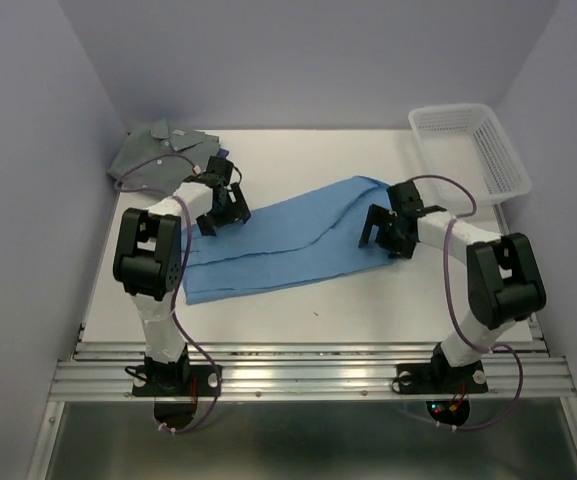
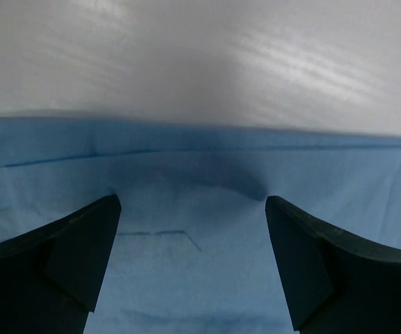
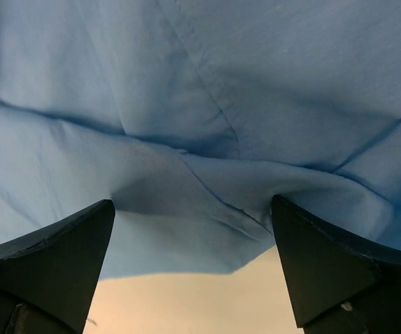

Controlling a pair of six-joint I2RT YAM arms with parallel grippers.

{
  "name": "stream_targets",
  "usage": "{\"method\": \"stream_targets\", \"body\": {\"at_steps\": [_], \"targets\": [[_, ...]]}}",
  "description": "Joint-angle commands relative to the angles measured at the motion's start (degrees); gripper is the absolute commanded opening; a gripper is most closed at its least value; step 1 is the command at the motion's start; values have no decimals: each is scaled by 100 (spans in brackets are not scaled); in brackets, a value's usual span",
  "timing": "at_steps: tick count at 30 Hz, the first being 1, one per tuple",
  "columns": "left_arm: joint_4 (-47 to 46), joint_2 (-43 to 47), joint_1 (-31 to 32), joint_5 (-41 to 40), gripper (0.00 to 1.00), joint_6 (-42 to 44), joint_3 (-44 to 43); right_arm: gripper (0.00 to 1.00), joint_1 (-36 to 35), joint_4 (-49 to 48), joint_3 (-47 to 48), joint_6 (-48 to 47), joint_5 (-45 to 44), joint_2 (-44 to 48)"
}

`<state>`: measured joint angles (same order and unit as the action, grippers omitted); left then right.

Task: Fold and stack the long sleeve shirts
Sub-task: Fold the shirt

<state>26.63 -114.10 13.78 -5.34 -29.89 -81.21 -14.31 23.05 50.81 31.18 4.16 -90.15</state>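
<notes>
Jaws spread wide and empty, the left gripper (image 1: 224, 212) is poised over the left end of the sky-blue shirt (image 1: 288, 242), the right gripper (image 1: 380, 233) over its right end. This shirt is seen part-folded. A grey-green shirt (image 1: 158, 150) is laid folded beyond its left end, so most of the work is judged done.

A white mesh basket (image 1: 509, 166) is sitting at the far right corner of the table (image 1: 368, 300), its long side running along the right edge. A metal rail (image 1: 308, 378) is lying across the near edge. Pale purple walls (image 1: 28, 150) are enclosing three sides.
</notes>
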Motion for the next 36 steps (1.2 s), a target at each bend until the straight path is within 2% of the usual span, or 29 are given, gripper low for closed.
{"method": "stream_targets", "body": {"at_steps": [1, 2, 5, 7, 8, 9, 11, 12, 16, 18, 21, 25, 26, 28, 29, 30, 32, 33, 36], "targets": [[-88, 923, 89, 288, 99, -324, 1225, 100, -28, -591, 928, -155, -240, -1256], [-166, 1256, 116, 375, 99, -455, 1439, 100, -28, -556, 1523, -286, -293, -1869], [-158, 1863, 404, 743, 99, -763, 2176, 100, 24, -495, 2553, -507, -364, -2760], [-158, 2084, 695, 1069, 99, -921, 2555, 100, 77, -346, 3801, -744, -285, -3603], [-176, 2224, 1070, 1358, 99, -1009, 2636, 100, 77, -267, 4640, -997, -119, -4111], [-185, 2243, 1265, 1535, 99, -1019, 2689, 100, 77, -214, 5058, -1078, -22, -4116], [-211, 2235, 1670, 1965, 99, -993, 2760, 100, 77, -125, 5779, -1245, 267, -4808], [-220, 2278, 2063, 2176, 99, -1019, 2768, 100, 77, -73, 6444, -1342, 469, -5167], [183, 2691, 2577, 1889, 99, -1089, 2506, 100, 77, 331, 7608, -1518, 849, -5461], [473, 3103, 2594, 1678, 99, -1054, 2347, 100, 77, 341, 7681, -1667, 850, -5251], [711, 3648, 2595, 1230, 99, -1019, 2118, 100, 77, 358, 7480, -1747, 814, -4549], [1299, 4018, 2507, 413, 99, -1089, 2118, 100, -1, 87, 5892, -1580, 753, -3082], [1518, 4054, 2350, 290, 99, -1159, 2205, 100, -89, -19, 5035, -1589, 692, -2757], [1695, 4036, 2043, 314, 99, -1142, 2355, 100, -598, -168, 4056, -1624, 350, -1720], [1827, 4019, 1675, 315, 99, -1116, 2547, 100, -861, -352, 3112, -1780, 253, -1377], [1871, 4028, 1480, 289, 99, -1089, 2644, 100, -1499, -441, 2676, -1843, 78, -1052], [1881, 4124, 1111, 454, 99, -923, 2934, 100, -2257, -468, 2033, -2027, -178, -277], [1828, 4185, 857, 864, 99, -739, 3031, 100, -3000, -433, 1586, -2098, -675, 82], [1732, 4519, 793, 1464, 99, -650, 3461, 100, -3911, -240, 1161, -1976, -979, 410]]}}
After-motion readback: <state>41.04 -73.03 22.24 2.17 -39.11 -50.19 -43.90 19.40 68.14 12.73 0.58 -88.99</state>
